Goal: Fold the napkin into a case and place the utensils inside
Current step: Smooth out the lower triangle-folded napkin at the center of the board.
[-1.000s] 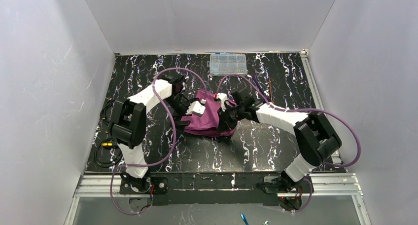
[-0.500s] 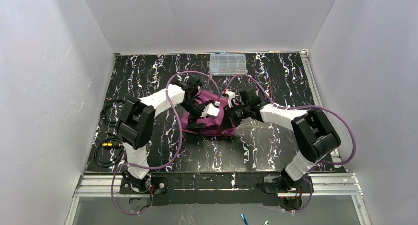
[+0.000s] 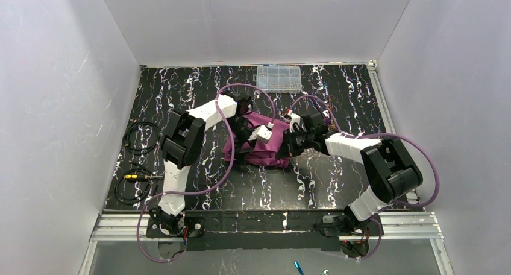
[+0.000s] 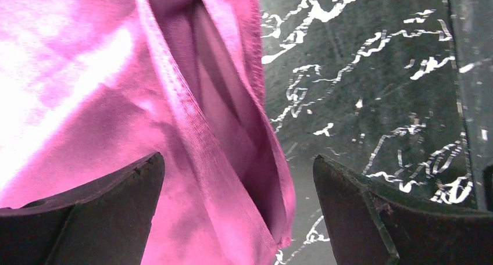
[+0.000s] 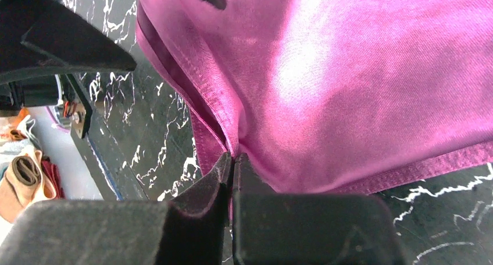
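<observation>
Marbled table (image 3: 181, 88) — napkin (image 3: 272, 145) folded, long axis left-right.

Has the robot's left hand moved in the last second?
Yes. The left hand has shifted rightward over the napkin, ending nearer the clear box at the far edge.

You work in a robotics lab cell: white panels (image 3: 60, 106) wall the black marbled table (image 3: 175, 85) on three sides, an aluminium rail (image 3: 114, 227) bounds its near edge, and coiled cables (image 3: 135, 177) lie at its left edge.
</observation>
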